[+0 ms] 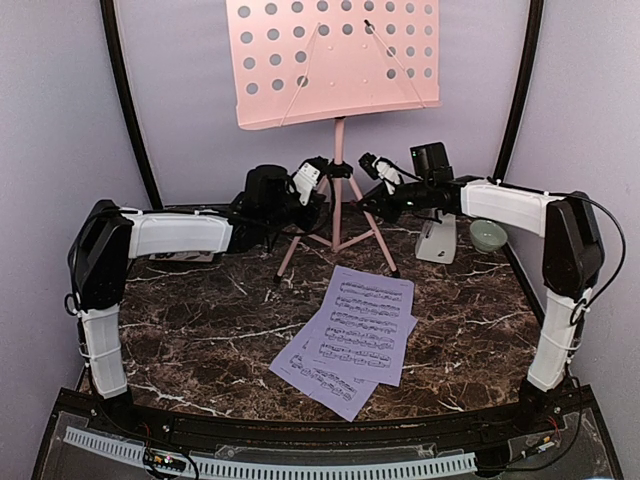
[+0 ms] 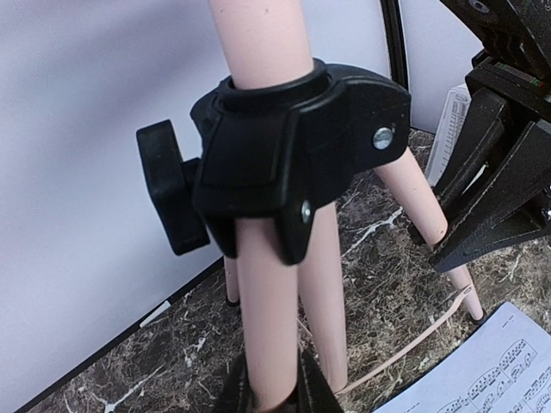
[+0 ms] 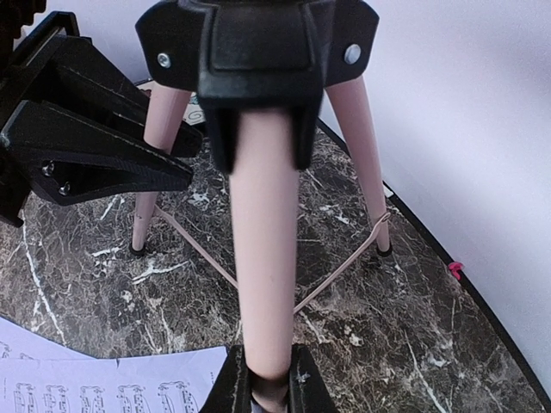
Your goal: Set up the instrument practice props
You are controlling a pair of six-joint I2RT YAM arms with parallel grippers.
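Both hands are on the pink music stand (image 1: 330,60), which stands upright on its tripod at the middle of the surface's (image 1: 200,330) far edge; the left hand (image 2: 275,391) is clenched around one pink leg below the black collar (image 2: 284,146), the right hand (image 3: 267,383) around another; the step looks like seating the stand; the two sheet-music pages (image 1: 355,335) lie overlapped toward the near edge, the white metronome (image 1: 437,240) by the far right corner; next, I'd guess, both hands must let go without tipping it, then pick up a page.
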